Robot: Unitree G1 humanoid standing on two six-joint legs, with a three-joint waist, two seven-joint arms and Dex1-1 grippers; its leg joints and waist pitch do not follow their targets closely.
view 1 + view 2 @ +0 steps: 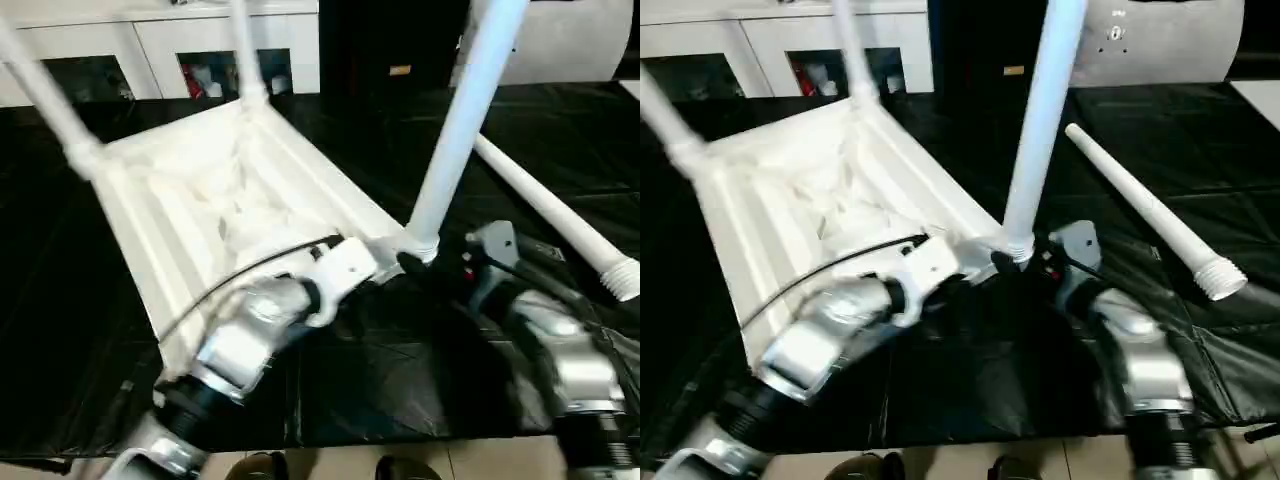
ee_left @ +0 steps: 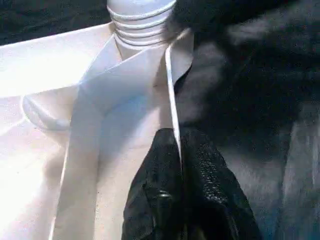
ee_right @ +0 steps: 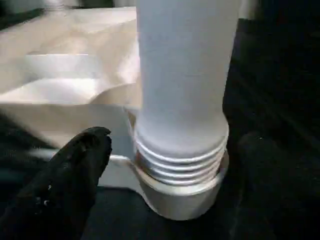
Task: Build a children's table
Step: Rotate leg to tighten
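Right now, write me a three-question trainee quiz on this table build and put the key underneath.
1. True or false: the table top lies upside down on the black worktable.
2. How many legs stand in its corner sockets, counting the near leg? A) one B) three C) four
3. Fill in: the left pincer is shut on the top's ____.

Key:
1. True: the ribbed underside faces up.
2. B: three stand in sockets; the loose leg lies on the worktable to the right, threaded end free.
3. Rim: its fingers pinch the thin edge wall beside the near leg's socket, while the right pincer stands open around that leg's threaded base.
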